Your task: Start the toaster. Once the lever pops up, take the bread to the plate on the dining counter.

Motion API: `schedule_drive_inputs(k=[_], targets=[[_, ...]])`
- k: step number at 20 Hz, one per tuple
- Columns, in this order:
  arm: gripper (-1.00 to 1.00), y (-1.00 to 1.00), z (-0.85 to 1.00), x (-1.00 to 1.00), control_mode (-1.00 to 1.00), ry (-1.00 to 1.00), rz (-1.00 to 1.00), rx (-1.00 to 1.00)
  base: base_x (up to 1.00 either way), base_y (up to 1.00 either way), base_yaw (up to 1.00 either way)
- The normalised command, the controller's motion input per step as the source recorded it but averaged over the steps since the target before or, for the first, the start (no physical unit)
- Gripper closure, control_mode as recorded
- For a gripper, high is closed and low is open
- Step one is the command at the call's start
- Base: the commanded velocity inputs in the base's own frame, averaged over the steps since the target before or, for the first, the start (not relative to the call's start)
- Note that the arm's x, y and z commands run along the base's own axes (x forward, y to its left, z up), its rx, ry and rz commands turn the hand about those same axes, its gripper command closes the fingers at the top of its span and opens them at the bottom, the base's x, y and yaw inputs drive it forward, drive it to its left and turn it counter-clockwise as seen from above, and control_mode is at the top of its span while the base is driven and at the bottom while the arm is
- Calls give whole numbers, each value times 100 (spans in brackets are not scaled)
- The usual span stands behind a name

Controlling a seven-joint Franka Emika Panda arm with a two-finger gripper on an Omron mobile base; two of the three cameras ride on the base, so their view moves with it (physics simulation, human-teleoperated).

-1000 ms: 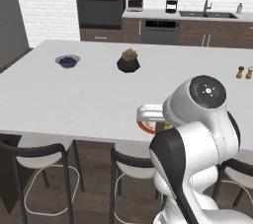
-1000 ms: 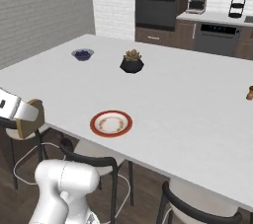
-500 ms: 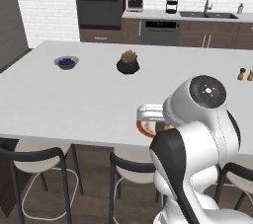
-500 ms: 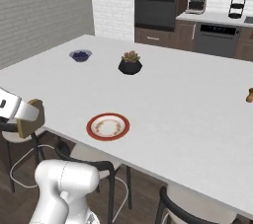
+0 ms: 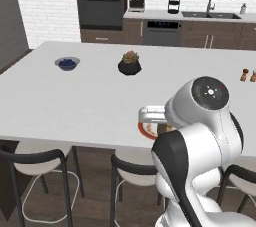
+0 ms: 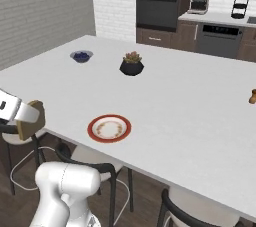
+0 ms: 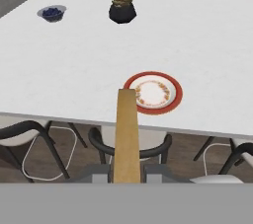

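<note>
Tan bread [image 7: 127, 134] is pinched edge-on in our fingers [image 7: 126, 172], short of the worktop [image 6: 180, 96] edge, so we should carry it level over the red-rimmed plate [image 7: 153, 93] and lower before letting go.

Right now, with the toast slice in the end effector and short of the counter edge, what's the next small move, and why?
Probably carry it forward over the white counter. The end effector grips the tan toast slice edge-on, off the near edge above the stools, and the red-rimmed round plate lies just ahead, bare.
</note>
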Motion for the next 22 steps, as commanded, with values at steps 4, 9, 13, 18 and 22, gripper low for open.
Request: schedule_drive_inputs(k=[4,9,13,18,22], targets=[[100,-27,0,2,-100,0,0,16,2,-15,0],[100,-60,0,13,-100,0,1,31,0,0,0],[100,-67,-2,41,-100,0,5,24,0,0,0],[100,-52,-17,61,-100,2,7,5,0,0,0],[100,-46,-40,57,-100,5,18,0,0,0,0]])
